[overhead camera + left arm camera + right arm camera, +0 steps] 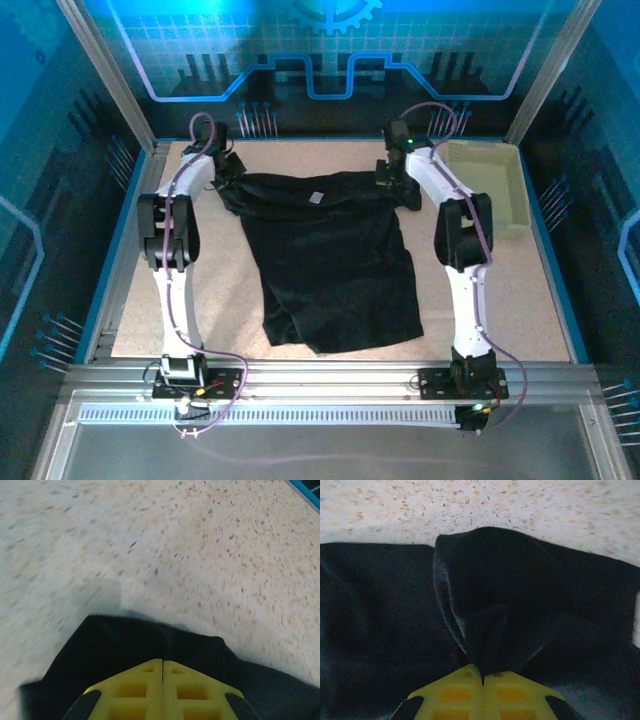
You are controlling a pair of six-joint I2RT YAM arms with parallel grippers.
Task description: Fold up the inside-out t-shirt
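Gripping black t-shirt (330, 270), left pincer (162, 662) and right pincer (483, 674) each clamped on its far edge, pale label (316, 197) unreadable.

The plain black soft-fabric t-shirt (330, 260) lies spread out, its far edge stretched between the two grippers. One far corner is pinched in the closed left gripper (228, 172) and the other in the closed right gripper (393, 176). From that edge the cloth runs away from both grippers toward the arm bases, ending in a rumpled, uneven near hem. A small pale tag (315, 197) (a light patch on the black) sits midway between the grippers. Just ahead of the right gripper's tips the fabric bunches into a raised fold.
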